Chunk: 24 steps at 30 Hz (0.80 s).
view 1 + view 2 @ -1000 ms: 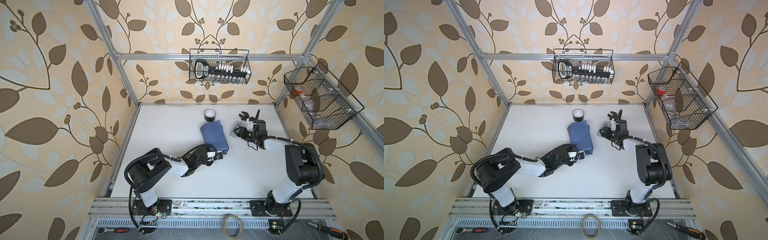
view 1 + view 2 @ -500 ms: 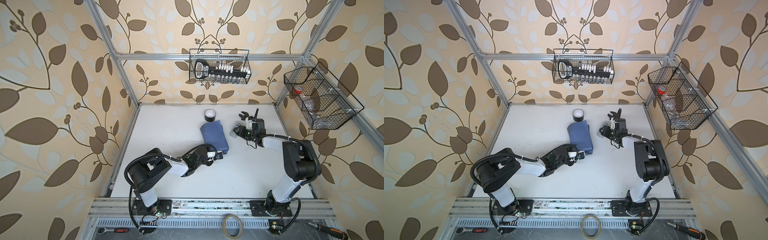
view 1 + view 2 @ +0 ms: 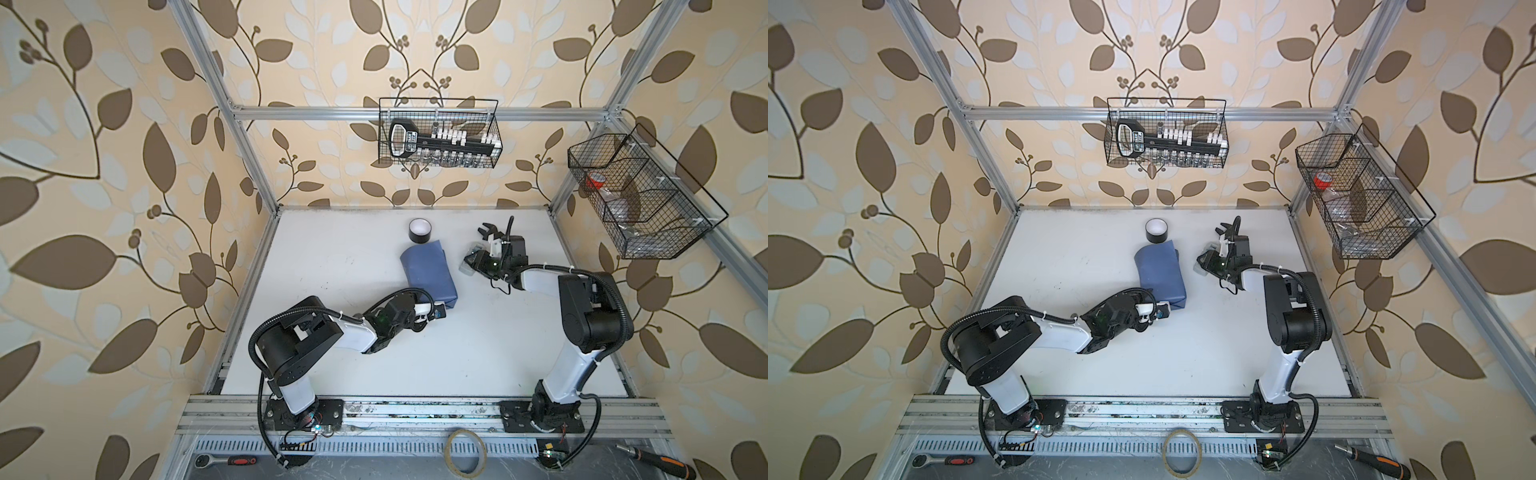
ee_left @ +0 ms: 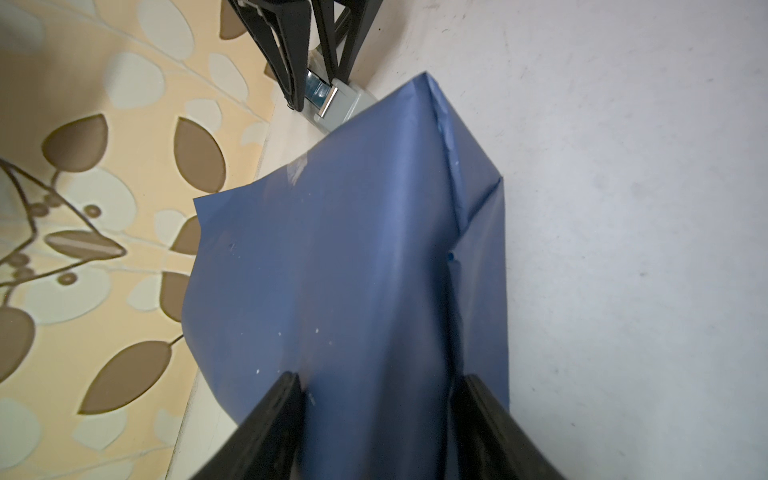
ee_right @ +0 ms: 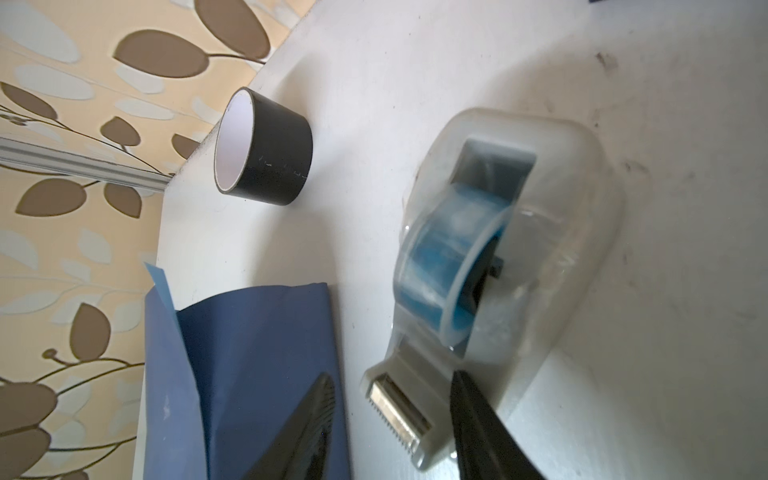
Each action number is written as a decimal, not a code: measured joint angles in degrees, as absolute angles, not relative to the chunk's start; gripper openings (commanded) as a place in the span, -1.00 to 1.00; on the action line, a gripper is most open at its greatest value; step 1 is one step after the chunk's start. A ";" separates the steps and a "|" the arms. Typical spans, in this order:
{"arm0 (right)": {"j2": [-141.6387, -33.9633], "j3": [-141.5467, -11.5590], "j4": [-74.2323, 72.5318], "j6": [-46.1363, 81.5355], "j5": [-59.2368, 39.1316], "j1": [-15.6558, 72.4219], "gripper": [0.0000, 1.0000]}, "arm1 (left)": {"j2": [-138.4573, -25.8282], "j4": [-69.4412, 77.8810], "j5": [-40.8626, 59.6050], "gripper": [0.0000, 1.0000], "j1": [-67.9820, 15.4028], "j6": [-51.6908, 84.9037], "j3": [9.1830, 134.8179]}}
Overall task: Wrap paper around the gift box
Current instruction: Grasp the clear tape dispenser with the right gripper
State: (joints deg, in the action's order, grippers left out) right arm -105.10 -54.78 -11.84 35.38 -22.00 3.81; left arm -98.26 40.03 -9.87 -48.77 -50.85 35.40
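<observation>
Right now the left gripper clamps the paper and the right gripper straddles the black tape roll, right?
No. The right gripper straddles the cutter end of the clear tape dispenser, jaws open; the black roll stands apart. The right wrist view shows it. The left gripper does clamp the paper.
</observation>
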 measured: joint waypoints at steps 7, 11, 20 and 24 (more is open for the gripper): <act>-105.84 -54.76 -12.71 39.35 -23.24 3.40 -0.15 | -98.26 40.03 -9.89 0.22 -48.77 -50.85 35.40; -106.17 -54.72 -13.52 41.67 -23.88 3.16 -0.18 | -98.26 40.03 -9.89 0.22 -48.77 -50.85 35.42; -108.09 -53.54 -20.14 47.05 -26.85 2.17 -0.28 | -98.26 40.01 -9.91 0.22 -48.77 -50.85 35.42; -108.40 -52.69 -22.44 48.27 -27.20 2.00 -0.33 | -98.26 40.01 -9.91 0.22 -48.77 -50.85 35.42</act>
State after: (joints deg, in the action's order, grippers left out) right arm -108.40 -52.69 -22.44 48.27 -27.20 2.00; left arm -98.26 40.01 -9.91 -48.77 -50.85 35.42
